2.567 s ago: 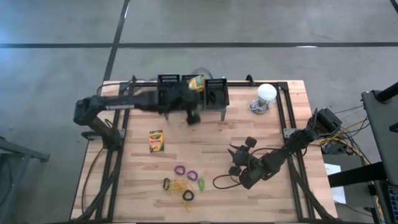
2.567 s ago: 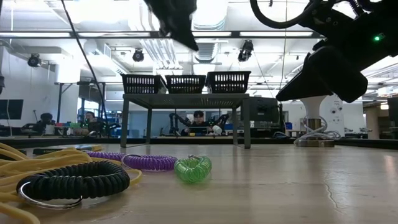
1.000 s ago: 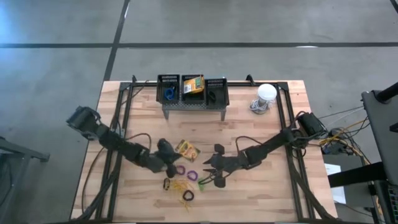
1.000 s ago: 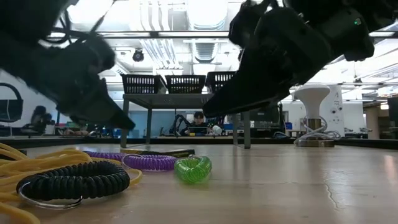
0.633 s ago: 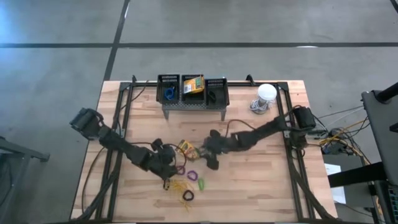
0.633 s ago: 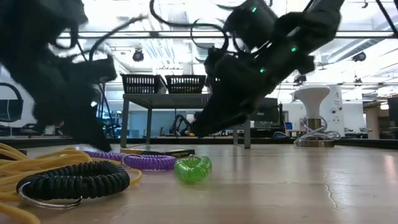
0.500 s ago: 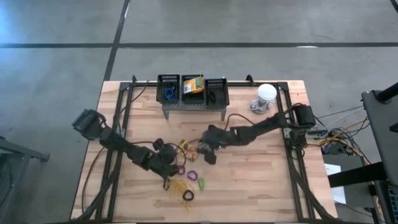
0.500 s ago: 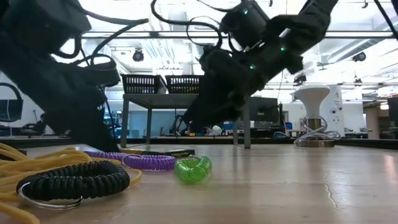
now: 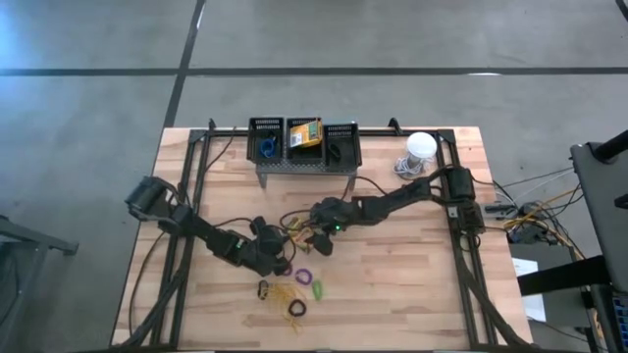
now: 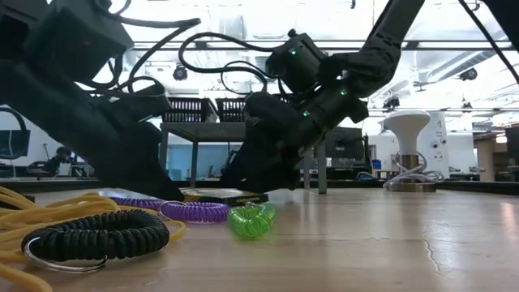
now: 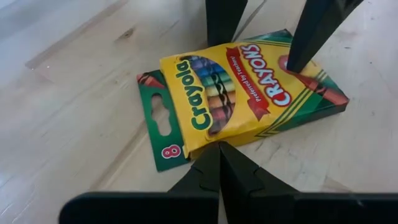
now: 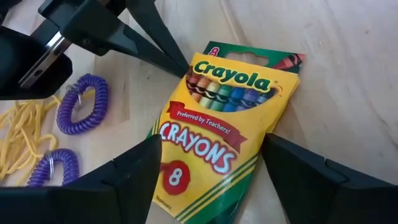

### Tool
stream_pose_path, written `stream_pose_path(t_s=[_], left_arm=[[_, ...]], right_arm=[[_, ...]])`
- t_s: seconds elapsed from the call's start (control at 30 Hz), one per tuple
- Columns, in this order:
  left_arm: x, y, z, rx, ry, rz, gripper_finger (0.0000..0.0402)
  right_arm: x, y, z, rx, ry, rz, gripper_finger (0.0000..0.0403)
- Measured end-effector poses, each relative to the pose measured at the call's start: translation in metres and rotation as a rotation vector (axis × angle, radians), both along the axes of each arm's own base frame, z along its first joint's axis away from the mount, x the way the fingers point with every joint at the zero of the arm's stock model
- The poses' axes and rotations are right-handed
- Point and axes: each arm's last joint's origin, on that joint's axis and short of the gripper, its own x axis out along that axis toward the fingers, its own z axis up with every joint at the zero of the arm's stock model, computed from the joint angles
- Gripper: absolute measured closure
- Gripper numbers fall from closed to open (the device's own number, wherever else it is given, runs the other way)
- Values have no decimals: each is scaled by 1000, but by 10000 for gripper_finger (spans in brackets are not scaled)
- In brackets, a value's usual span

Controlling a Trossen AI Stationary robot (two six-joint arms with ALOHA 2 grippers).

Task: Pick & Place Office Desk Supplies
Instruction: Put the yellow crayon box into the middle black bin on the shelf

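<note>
Yellow-green crayon box (image 12: 222, 136) flat on the wood, purple loops (image 12: 83, 104) and yellow bands (image 12: 22, 134) nearby

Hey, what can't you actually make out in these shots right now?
- High view: crayon box on the table is mostly covered by the left gripper and right gripper.
- High view: what lies in the right-hand mesh basket is too small to tell.
- Low view: the baskets' insides are hidden by their walls.
</note>
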Motion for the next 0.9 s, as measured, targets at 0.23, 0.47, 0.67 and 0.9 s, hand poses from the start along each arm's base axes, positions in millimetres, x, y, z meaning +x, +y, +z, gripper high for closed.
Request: stream_pose_path(t_s=[0.23, 0.47, 0.67, 0.9], left_arm=[[3, -1, 2, 20, -30, 25, 398], [12, -2, 18, 59, -103, 57, 398], [20, -3, 36, 135, -197, 120, 398], [26, -15, 51, 122, -263, 48, 398]], right_arm=[[-6, 1, 9, -4, -57, -6, 149], [-17, 6, 16, 11, -49, 14, 165], [-17, 21, 26, -74, -162, -48, 170], [-17, 35, 27, -294, -220, -149, 170]])
